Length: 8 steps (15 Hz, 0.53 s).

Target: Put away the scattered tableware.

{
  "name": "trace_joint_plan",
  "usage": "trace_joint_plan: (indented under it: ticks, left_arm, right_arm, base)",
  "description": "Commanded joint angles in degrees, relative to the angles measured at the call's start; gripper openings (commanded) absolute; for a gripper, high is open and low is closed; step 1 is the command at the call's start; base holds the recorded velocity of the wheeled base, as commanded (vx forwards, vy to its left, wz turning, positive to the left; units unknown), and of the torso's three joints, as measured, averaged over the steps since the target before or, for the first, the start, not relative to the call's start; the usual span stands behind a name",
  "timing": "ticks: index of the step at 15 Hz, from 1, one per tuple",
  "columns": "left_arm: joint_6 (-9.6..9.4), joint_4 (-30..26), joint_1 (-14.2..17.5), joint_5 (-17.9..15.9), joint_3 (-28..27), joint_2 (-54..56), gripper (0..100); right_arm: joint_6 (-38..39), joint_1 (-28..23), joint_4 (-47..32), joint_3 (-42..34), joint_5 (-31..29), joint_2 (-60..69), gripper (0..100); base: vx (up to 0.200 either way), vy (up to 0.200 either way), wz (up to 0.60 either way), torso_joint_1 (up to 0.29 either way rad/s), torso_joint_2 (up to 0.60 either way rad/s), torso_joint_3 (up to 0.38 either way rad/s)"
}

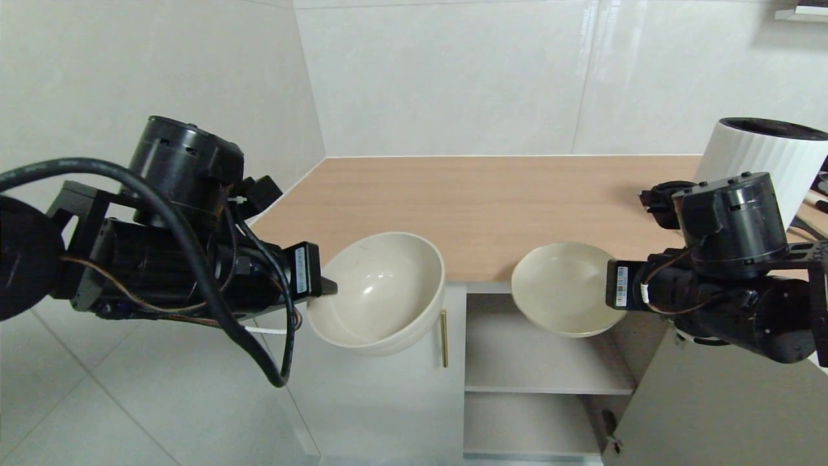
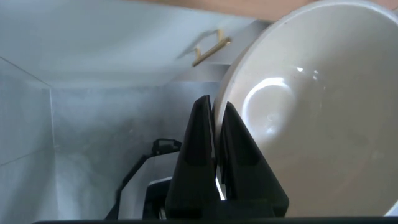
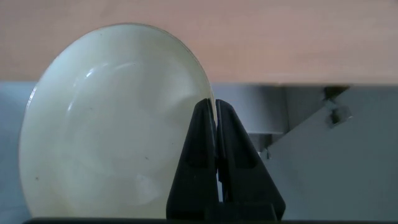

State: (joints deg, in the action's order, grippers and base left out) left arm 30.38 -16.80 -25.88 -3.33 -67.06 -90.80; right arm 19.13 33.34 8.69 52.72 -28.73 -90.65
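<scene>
**A:** Status on the tableware?

**B:** Both bowls are picked up, neither is stowed. The left gripper (image 2: 214,107) is clenched on the rim of the big bowl (image 1: 378,291). The bowl hangs in the air in front of the cupboard (image 1: 517,421), over its closed left door and just beside the brass handle (image 1: 444,338). It's tilted, w/ the mouth facing up and toward the cupboard's open side.

**A:** And the other arm?

**B:** The right gripper (image 3: 215,107) is pinched on the rim of the small bowl (image 1: 559,288), one finger each side of the edge. The bowl hangs in front of the cupboard's opening near its top edge. It's above the upper shelf (image 1: 543,366) and not touching it.

**A:** So how far along?

**B:** Roughly halfway for these two, imo. Grasp and lift are done, placing and letting go are left. The cupboard's right door (image 1: 711,414) stands open, so access looks sorted.

**A:** Which goes in first?

**B:** Prob the small bowl, since it's already at the opening. The big bowl has to cross from the closed-door side first.

**A:** Anything else around?

**B:** The bench (image 1: 485,207) runs over the cupboard. A white ribbed canister (image 1: 763,162) stands on it, off past the cupboard's open door. Can't tell if more tableware lies elsewhere.
</scene>
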Motion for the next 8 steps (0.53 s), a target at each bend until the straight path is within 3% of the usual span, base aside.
trace_joint_plan:
  ticks: [1, 8]
  left_arm:
    - [0.03, 0.0, 0.0, 0.0, 0.0, -0.3, 0]
    - [0.03, 0.0, 0.0, 0.1, -0.1, -0.5, 0]
  right_arm:
    - [0.0, 0.1, 0.0, -0.8, 0.1, -0.7, 0]
    - [0.4, 2.2, 0.1, -2.7, 0.1, -3.3, 0]
  base:
    - [0.000, 0.000, 0.00, -0.168, 0.48, 0.315]
    - [0.000, 0.000, 0.00, -0.136, 0.47, 0.327]
